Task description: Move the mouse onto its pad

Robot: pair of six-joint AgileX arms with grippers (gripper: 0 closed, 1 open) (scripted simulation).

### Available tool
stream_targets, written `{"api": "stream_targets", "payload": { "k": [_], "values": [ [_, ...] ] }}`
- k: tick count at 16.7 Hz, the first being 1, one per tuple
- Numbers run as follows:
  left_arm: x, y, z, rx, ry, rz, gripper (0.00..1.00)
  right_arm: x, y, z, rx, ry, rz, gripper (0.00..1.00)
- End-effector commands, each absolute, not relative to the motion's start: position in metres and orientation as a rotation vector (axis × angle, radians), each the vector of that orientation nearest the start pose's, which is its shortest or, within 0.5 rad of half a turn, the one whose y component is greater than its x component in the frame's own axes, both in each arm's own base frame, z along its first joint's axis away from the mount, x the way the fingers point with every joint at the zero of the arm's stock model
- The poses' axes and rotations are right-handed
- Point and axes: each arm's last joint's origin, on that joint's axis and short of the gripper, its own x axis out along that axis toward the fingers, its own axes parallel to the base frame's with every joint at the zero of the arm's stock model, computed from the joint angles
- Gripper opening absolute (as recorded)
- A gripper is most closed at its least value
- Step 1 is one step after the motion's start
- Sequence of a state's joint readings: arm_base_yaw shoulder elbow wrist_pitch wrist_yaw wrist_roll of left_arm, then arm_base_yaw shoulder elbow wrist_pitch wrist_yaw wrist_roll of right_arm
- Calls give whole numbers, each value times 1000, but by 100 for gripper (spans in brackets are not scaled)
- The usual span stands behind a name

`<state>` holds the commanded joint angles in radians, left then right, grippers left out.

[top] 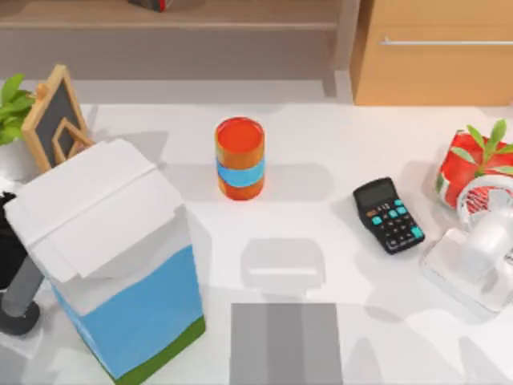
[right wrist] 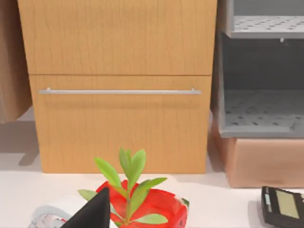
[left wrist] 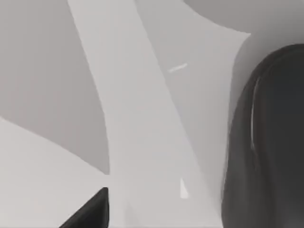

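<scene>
The pad [top: 286, 343], a flat grey mat with a darker middle band, lies at the table's front edge in the top view, with nothing on it. The mouse is hidden from me. A large black rounded shape [left wrist: 270, 142] sits close in the left wrist view, and I cannot tell what it is. A dark corner of my left gripper [left wrist: 90, 213] shows against white surfaces. A dark corner of my right gripper [right wrist: 92, 213] shows in front of the red pot [right wrist: 147, 204], facing the wooden drawer cabinet [right wrist: 118, 95].
A tall white, blue and green carton [top: 112, 257] stands left of the pad, with a chalkboard [top: 56, 112] behind it. An orange cup [top: 240, 158] stands mid-table. At the right are a black calculator [top: 389, 215], a white fan [top: 481, 241] and a potted plant [top: 473, 160].
</scene>
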<state>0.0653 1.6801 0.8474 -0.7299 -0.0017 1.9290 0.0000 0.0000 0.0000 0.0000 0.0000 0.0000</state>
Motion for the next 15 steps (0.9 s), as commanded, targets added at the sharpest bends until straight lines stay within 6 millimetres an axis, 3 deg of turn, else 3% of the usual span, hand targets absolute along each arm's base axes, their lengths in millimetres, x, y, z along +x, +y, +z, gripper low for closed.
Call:
{"api": "stream_targets", "payload": {
  "k": [3,7,15],
  "values": [
    [253,14,102,1430,1052,-1432,100,106,-1,160,0,0,0,100],
    [252,13,101,1432,1050,-1434,100,106,-1,160,0,0,0,100],
    [252,13,101,1432,1050,-1434,40,106,-1,160,0,0,0,100]
  ]
}}
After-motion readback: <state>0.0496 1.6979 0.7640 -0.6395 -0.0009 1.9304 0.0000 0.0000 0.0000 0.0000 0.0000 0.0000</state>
